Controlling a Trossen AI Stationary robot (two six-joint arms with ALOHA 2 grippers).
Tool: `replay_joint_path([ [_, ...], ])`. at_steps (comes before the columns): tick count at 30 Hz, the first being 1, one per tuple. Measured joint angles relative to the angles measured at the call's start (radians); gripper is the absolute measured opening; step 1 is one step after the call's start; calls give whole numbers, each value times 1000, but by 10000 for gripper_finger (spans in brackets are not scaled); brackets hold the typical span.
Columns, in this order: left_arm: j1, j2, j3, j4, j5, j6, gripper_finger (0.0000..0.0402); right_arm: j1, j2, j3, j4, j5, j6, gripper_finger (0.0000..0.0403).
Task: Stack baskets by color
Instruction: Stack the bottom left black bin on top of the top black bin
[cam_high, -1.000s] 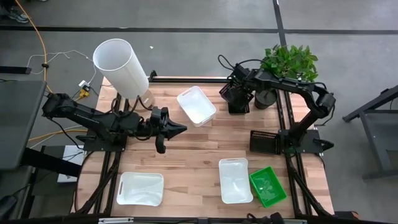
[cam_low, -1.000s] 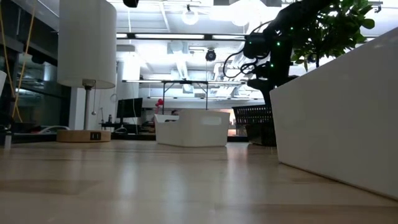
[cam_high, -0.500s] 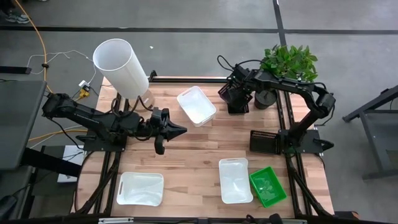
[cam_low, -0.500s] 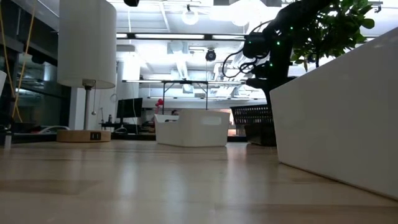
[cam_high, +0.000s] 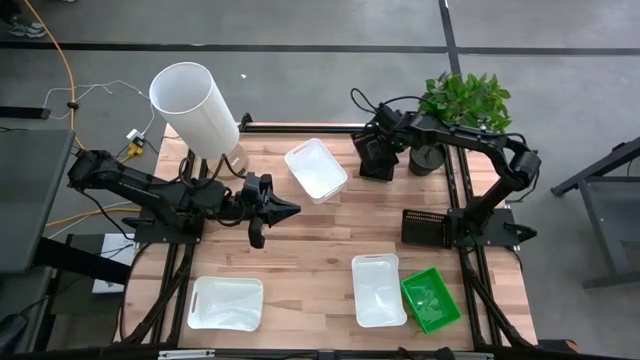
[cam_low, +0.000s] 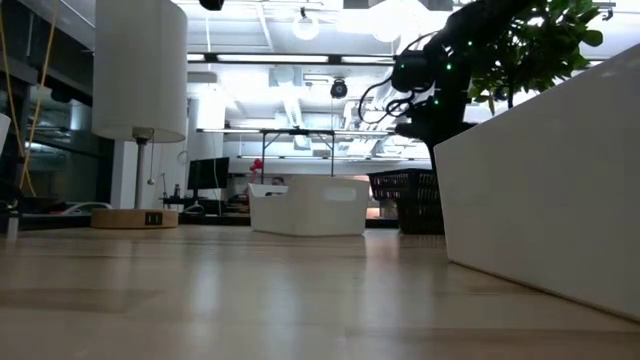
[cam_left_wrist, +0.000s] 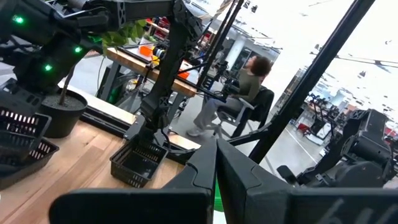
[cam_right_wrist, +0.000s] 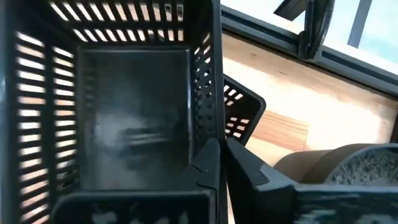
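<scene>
A black mesh basket (cam_high: 372, 165) (cam_right_wrist: 124, 112) stands at the table's far edge, left of the plant pot (cam_high: 425, 158). My right gripper (cam_high: 378, 150) (cam_right_wrist: 217, 152) is shut on it from above. Another piece of black mesh (cam_right_wrist: 241, 106) shows just beyond that basket's wall. A second black basket (cam_high: 425, 228) sits by the right arm's base. Of the white baskets, one lies at the far middle (cam_high: 316, 168), one near left (cam_high: 226, 302) and one near right (cam_high: 378, 290). The near-right one has a green basket (cam_high: 430, 300) beside it. My left gripper (cam_high: 288, 209) (cam_left_wrist: 216, 155) hovers shut and empty left of centre. My right gripper pinches the black basket's side wall (cam_right_wrist: 211, 106), on the plant pot's side, with one finger inside the basket and one outside. The fingers come from above, slanting steeply down. In the low view the basket (cam_low: 405, 200) appears to stand with its bottom on the table.
A tall white cylinder (cam_high: 195, 108) stands at the far left corner. A leafy plant (cam_high: 465, 100) rises from the pot at the far right, close to my right arm. Bare wood lies in the table's middle (cam_high: 320, 250).
My right gripper has shut on the black basket's wall without shifting place. The basket has shifted a little under it, and its outline in the high view is narrower than before. My left arm has kept still.
</scene>
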Motion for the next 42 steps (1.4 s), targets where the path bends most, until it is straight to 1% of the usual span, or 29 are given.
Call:
replay_joint_path([
  [6,0,0,0,0,12,0,0,13,-70,0,-9,-3,44,1],
  [9,0,0,0,0,22,0,0,28,-108,0,-45,-1,107,0],
  [13,0,0,0,0,25,8,0,56,-138,0,-75,27,188,0],
  [18,0,0,0,0,25,9,0,89,-143,0,-87,49,294,0],
  [25,0,0,0,0,26,13,0,113,-134,0,-23,56,378,0],
  [38,1,0,0,0,26,27,0,113,-134,0,-20,37,400,0],
  [40,1,0,0,0,26,36,0,113,-134,0,-29,38,399,4],
  [42,1,0,0,0,26,46,0,113,-134,0,-42,39,399,17],
])
